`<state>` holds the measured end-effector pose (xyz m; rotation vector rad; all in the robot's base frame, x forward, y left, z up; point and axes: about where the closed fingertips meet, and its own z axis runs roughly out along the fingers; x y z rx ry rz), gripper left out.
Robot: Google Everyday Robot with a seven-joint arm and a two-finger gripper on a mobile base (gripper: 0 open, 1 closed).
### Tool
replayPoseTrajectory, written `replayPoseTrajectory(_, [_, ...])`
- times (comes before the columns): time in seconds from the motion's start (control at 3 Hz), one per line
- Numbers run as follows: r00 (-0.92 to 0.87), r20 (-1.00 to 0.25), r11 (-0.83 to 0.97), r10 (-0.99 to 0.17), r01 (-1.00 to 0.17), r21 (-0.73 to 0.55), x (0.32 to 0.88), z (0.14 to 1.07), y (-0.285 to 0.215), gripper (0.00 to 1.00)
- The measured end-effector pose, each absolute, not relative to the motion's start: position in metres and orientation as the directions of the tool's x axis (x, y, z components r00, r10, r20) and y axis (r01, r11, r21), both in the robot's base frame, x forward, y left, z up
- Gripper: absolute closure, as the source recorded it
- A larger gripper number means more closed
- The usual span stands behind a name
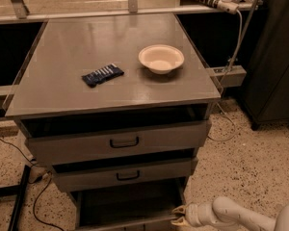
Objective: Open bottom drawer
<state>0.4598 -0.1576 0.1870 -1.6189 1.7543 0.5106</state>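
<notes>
The bottom drawer [127, 202] is the lowest of three grey drawers in the cabinet. It stands pulled out, so I look into its dark inside. Its front face and handle are cut off by the bottom edge of the view. My gripper [178, 215] is at the right end of the drawer's front edge, low in the view, with the white arm [231, 214] reaching in from the lower right.
The middle drawer [127, 175] and the top drawer [123, 142] stand slightly out, each with a black loop handle. On the cabinet top [62, 57] lie a dark blue packet [102, 74] and a cream bowl [161, 58]. Cables [36, 196] run on the floor at the left. A dark cabinet [274, 57] stands at the right.
</notes>
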Motion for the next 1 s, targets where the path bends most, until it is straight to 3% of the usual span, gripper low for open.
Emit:
replayPoseTrajectory(0.33, [0.028,-0.711,0.143,-0.703,-0.973,-0.180,0.4507,0.1895,-0.1575,1.00])
replayPoseTrajectory(1.0, [0.028,-0.711,0.143,-0.703,-0.973,-0.180,0.4507,0.1895,-0.1574,0.58])
